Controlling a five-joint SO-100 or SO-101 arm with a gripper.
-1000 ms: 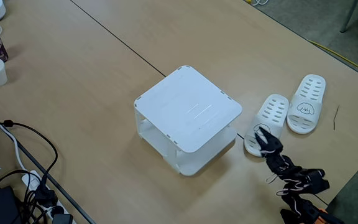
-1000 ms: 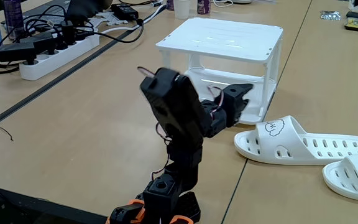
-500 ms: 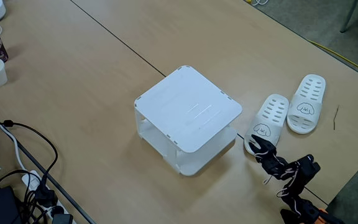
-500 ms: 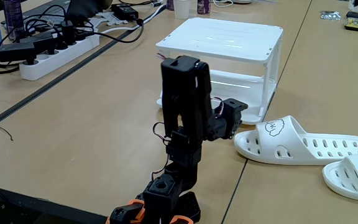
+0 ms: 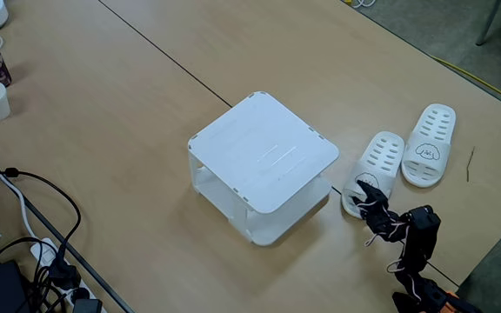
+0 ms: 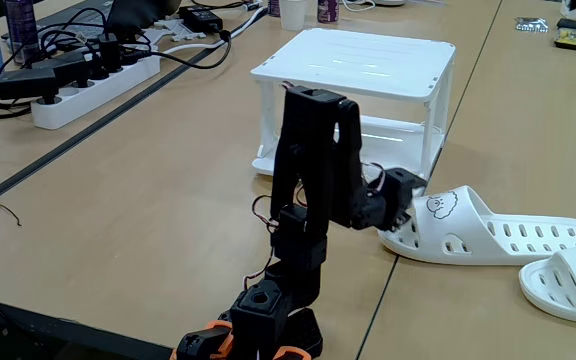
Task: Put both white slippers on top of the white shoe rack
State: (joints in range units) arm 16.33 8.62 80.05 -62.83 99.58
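Tool [image 5: 365, 193] sits at near white slipper's [image 5: 379, 163] toe end, beside rack [image 5: 263, 154].

two white slippers [image 5: 403, 158] lie side by side beside the empty-topped white shoe rack [image 5: 263, 152].

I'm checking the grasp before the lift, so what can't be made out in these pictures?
- Gripper: its dark fingers blur together over the near slipper's toe end; open or shut unclear.
- In the low fixed view, the arm hides the fingertips and part of that toe end.
- Far slipper: cut off by the right edge there.
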